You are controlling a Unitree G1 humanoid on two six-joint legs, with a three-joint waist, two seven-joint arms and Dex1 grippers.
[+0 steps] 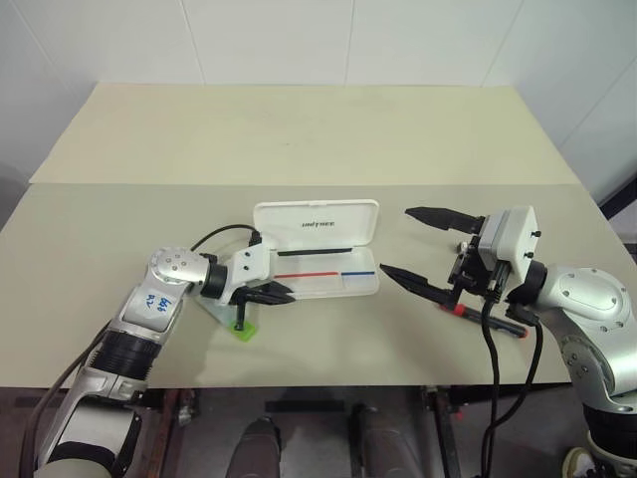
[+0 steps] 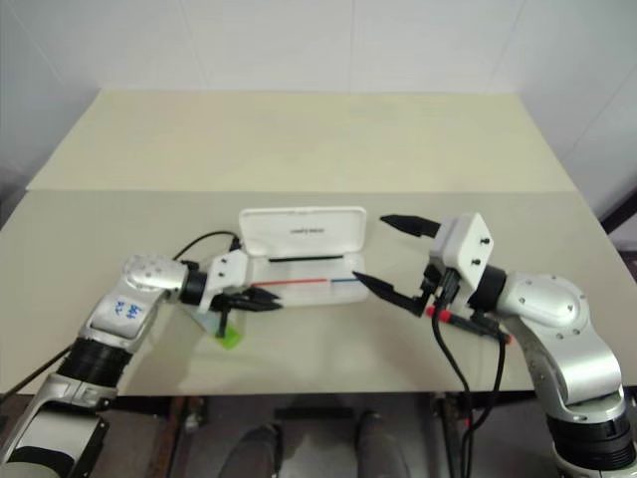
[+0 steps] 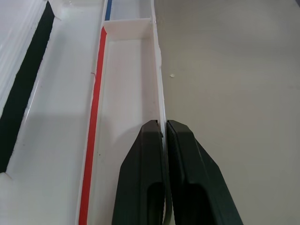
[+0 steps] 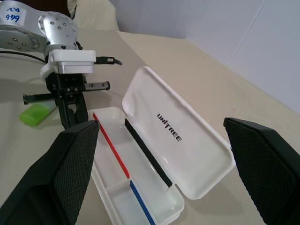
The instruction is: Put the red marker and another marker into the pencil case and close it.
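Nearest me on the beige table (image 1: 318, 129), at about seven o'clock from the case, the lime-capped highlighter (image 1: 241, 328) lies flat just under my left gripper (image 1: 282, 294). That left gripper has its two black fingers (image 3: 145, 187) pressed together, their tips pinching the near wall of the case's left end. At about four o'clock from the case, the red marker (image 1: 485, 317) lies on the table beneath my right gripper (image 1: 423, 249), whose fingers stand wide apart and empty, pointing toward the case's right end. In the middle sits the white pencil case (image 1: 328, 283), open, its lid (image 1: 317, 226) tipped back at twelve o'clock with dark lettering showing. The tray is empty; its red, blue and black lines are flat strips on the case itself.
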